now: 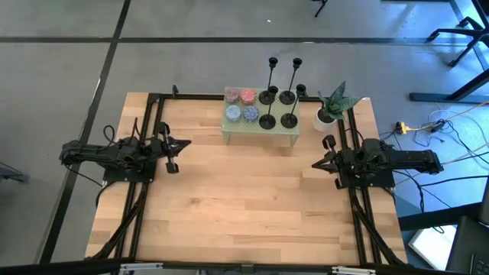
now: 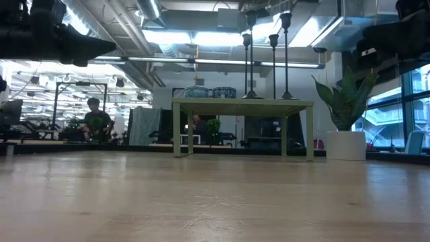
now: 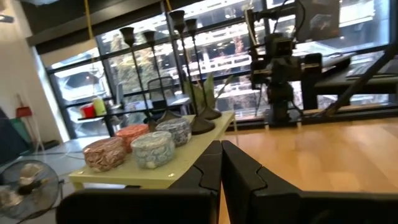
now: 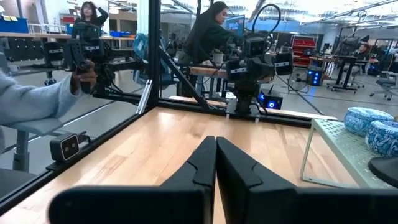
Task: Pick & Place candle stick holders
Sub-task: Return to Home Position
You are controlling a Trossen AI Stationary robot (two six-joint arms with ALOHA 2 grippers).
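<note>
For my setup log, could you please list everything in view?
table: one, light wood, under both arms
shelf: one, pale green, back centre of the table
candle stick holders: four, black, right part of the shelf
candles: four, two pinkish behind, two blue in front, left part of the shelf
potted plant: one, green in a white pot, right of the shelf
people: at least two, room beyond
left claw: black, shut, left side
right claw: black, shut, right side

Overhead cam: soft, even light on the table (image 1: 252, 206), shadows faint. Low cam: ceiling lights (image 2: 181, 37) glare hard, so the candle stick holders (image 2: 273, 64) and shelf (image 2: 242, 103) go dark vs. the bright bkgd; pale sheen on the wood up front. Left wrist: backlit by windows (image 3: 74, 78). Right wrist: bright, evenly lit room.
</note>
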